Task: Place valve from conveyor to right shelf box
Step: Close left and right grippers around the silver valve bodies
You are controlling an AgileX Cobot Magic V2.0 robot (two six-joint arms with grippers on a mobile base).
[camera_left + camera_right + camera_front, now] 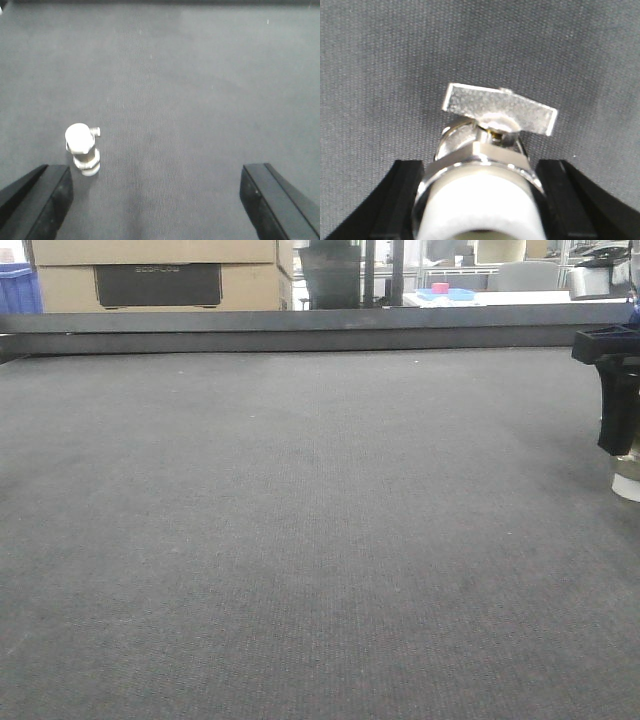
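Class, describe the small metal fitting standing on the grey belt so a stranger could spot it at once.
Look at the wide dark grey conveyor, then at the open left gripper hanging over it. Just ahead of one black finger stands the valve, upright, the only pale thing there: round whitish cap, short stem poking sideways.

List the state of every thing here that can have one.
Left gripper: open, empty.
Right gripper: shut.
Held valve: pinched in it; lifted or not, cannot tell.
Loose valve: upright on its base, untouched.
Conveyor: running or stopped, cannot tell.
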